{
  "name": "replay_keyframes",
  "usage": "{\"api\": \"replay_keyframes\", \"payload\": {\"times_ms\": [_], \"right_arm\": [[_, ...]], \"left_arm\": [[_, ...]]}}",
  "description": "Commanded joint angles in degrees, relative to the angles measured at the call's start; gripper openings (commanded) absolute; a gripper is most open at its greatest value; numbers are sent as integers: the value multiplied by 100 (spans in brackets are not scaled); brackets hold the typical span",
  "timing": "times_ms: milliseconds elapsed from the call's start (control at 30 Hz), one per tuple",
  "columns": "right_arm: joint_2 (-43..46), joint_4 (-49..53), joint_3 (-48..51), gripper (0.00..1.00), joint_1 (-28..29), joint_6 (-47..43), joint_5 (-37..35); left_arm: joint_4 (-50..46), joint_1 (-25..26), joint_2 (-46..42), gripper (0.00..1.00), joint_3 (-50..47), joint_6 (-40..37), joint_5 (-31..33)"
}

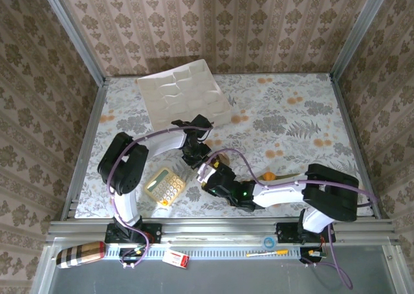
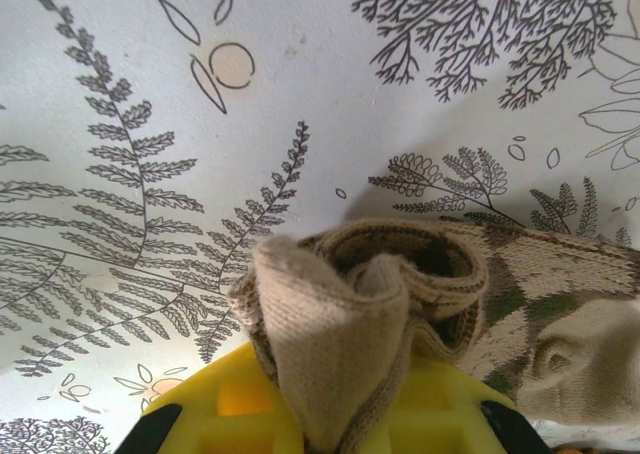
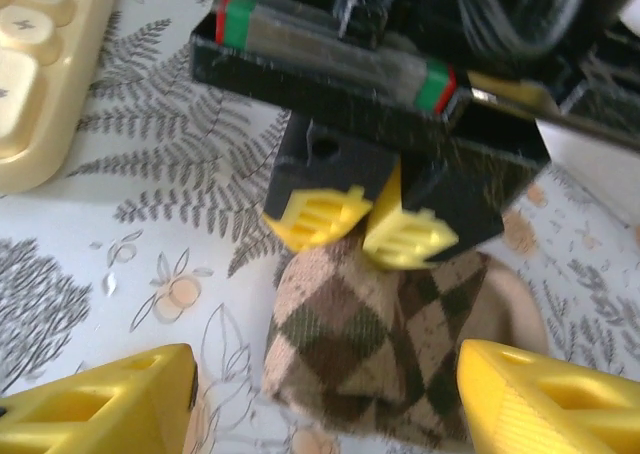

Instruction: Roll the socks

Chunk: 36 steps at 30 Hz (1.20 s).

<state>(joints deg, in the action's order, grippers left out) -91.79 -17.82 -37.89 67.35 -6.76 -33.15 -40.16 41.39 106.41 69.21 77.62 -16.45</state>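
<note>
Fern-print worktop [image 1: 304, 125], wallpapered walls. Near its centre, with the yellow calculator [image 1: 165, 185] at 8 o'clock, lies the argyle sock [image 3: 380, 344], bunched into a short lump (seemingly partly rolled). The left end effector [image 3: 362, 232] pinches one end; the right end effector [image 3: 325, 409] gapes wide, holding nothing. Tucking and finishing look undone.

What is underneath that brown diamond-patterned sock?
The argyle sock lies on the fern-printed tablecloth, which shows beside it. The left gripper pinches one end of it. Whether anything else lies beneath cannot be seen, because the sock itself covers that spot.
</note>
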Motion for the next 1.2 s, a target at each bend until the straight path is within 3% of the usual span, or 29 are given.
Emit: {"api": "replay_keyframes", "payload": {"times_ms": [0, 167, 433, 500, 600, 767, 933, 1167], "right_arm": [[-456, -204, -269, 69, 24, -521, -704], [-1062, -49, -506, 61, -168, -310, -912], [-1202, 700, -709, 8, -516, 407, -225], [-1124, 918, -565, 0, -605, 687, 144], [-896, 1092, -223, 0, -768, 1047, 859], [-549, 983, 453, 0, -1204, 1648, 2241], [-428, 742, 913, 0, -1706, 2119, 3219], [-528, 744, 1056, 0, -2298, 2501, 4103]], "left_arm": [[-1232, 55, 523, 0, -325, 76, 355], [-1146, -28, 469, 0, -289, -51, 159], [-831, -225, 163, 0, -468, -117, -180], [-690, -294, -8, 10, -488, -99, -209], [-473, -400, -272, 36, -413, -107, -214], [-222, -556, -604, 61, -195, -81, -103], [-62, -632, -869, 68, -178, -106, 75], [703, -455, -986, 61, -548, -85, -128]]}}
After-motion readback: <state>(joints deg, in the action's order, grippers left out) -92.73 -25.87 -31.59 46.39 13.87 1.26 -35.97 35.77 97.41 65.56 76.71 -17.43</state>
